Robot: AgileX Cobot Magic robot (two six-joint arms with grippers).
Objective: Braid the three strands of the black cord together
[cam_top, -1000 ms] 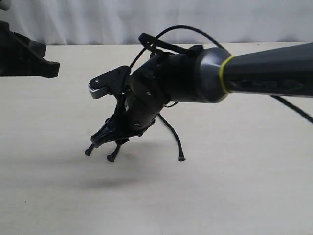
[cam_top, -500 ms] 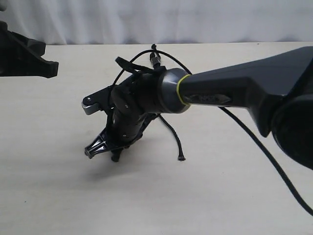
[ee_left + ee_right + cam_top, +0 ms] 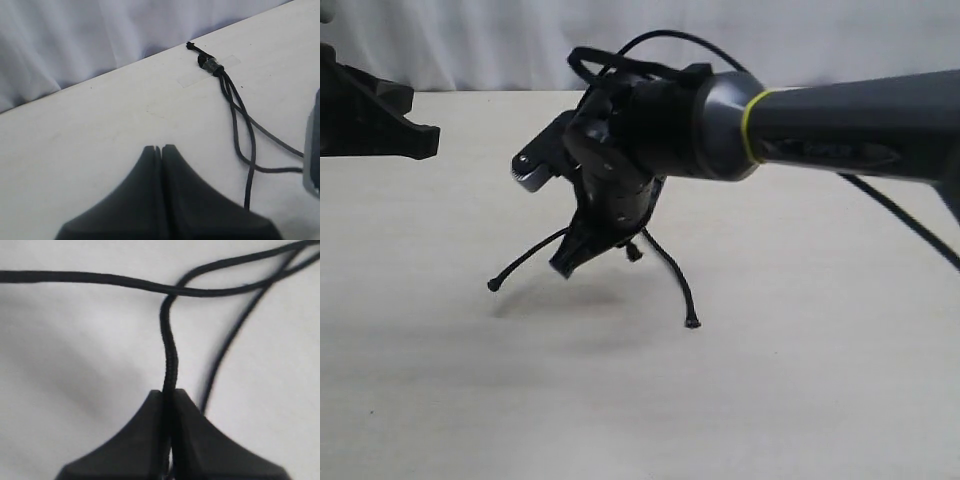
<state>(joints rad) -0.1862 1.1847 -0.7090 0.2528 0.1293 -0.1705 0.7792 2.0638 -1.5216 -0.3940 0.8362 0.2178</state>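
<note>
The black cord's knotted end [image 3: 209, 62] is stuck under clear tape near the table's far edge, and its strands [image 3: 235, 107] run away from it. My right gripper [image 3: 565, 266] hangs just above the table, reaching across the middle. It is shut on one strand [image 3: 170, 357], which rises straight out of its closed tips [image 3: 167, 391]. A second strand [image 3: 528, 260] stretches left to a knobbed tip, and a third strand [image 3: 672, 278] runs right and down to its tip. My left gripper [image 3: 161, 148] is shut on nothing, well away from the cord.
The right arm's wrist and forearm [image 3: 720, 130] hang over the cord's upper part and hide it from the exterior view. Glossy robot cables [image 3: 670, 40] loop above the wrist. The left arm's black body [image 3: 370, 120] sits at the far left.
My right gripper has closed and shifted right with one strand pinched. The left strand now lies stretched out free. The left arm has not moved.
</note>
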